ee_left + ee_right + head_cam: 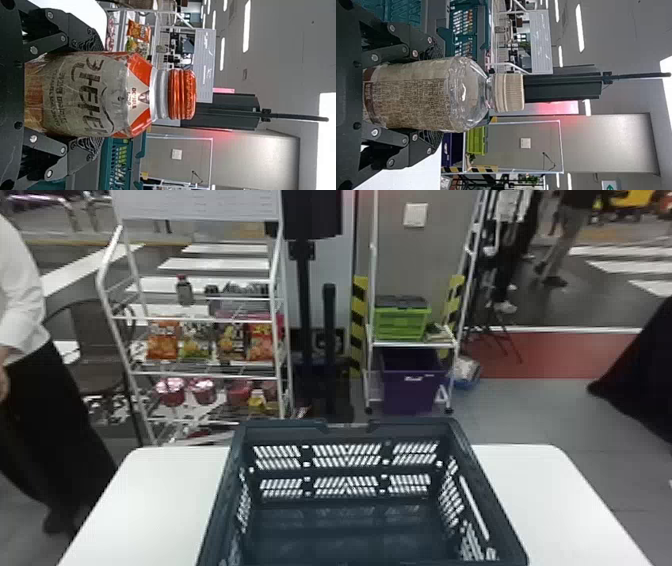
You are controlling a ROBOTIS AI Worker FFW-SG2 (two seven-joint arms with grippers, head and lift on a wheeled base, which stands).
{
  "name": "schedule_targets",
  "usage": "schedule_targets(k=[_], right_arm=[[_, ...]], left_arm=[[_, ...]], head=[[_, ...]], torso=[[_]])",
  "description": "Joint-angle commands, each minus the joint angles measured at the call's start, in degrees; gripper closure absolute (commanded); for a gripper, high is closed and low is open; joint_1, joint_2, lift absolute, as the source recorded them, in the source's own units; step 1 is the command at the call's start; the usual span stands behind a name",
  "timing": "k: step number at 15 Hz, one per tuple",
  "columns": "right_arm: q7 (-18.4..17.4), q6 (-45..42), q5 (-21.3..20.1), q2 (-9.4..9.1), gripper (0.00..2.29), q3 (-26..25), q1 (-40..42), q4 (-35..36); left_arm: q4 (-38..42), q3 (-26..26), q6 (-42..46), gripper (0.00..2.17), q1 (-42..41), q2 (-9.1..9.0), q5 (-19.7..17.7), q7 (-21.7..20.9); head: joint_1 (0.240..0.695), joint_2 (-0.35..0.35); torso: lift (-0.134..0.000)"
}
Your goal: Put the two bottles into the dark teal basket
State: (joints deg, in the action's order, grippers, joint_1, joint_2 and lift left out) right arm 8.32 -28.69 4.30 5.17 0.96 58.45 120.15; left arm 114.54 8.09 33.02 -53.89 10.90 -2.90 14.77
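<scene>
The dark teal basket stands on the white table, its floor bare in the head view. In the left wrist view my left gripper is shut on an upright bottle with an orange cap. My right gripper, in the right wrist view, is shut on a clear upright bottle with a beige cap and printed label. Behind each bottle a slatted side of the basket is visible; neither bottle is inside it.
The white table extends on both sides of the basket. Beyond it stand a snack rack at the left and a rack with a green crate and a purple bin.
</scene>
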Motion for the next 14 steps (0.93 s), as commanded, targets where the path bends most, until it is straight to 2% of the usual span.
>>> schedule_targets(k=[1,10,14], right_arm=[[-0.1,0.0,0.0,0.01,2.05,0.0,0.0,0.0],[-0.1,0.0,0.1,-0.08,2.05,-0.1,-0.3,0.0],[-0.1,2.5,0.5,-0.08,2.05,-0.2,-0.9,4.0]], left_arm=[[0.0,0.0,-0.3,2.15,0.1,0.00,0.0,0.0],[-0.5,0.0,-0.3,2.15,0.1,-0.08,0.0,0.0],[-0.4,0.1,-1.0,2.15,0.5,0.00,-0.1,0.0]], head=[[0.499,0.000],[0.499,0.000],[0.499,0.000]], torso=[[0.000],[0.000],[0.000]])
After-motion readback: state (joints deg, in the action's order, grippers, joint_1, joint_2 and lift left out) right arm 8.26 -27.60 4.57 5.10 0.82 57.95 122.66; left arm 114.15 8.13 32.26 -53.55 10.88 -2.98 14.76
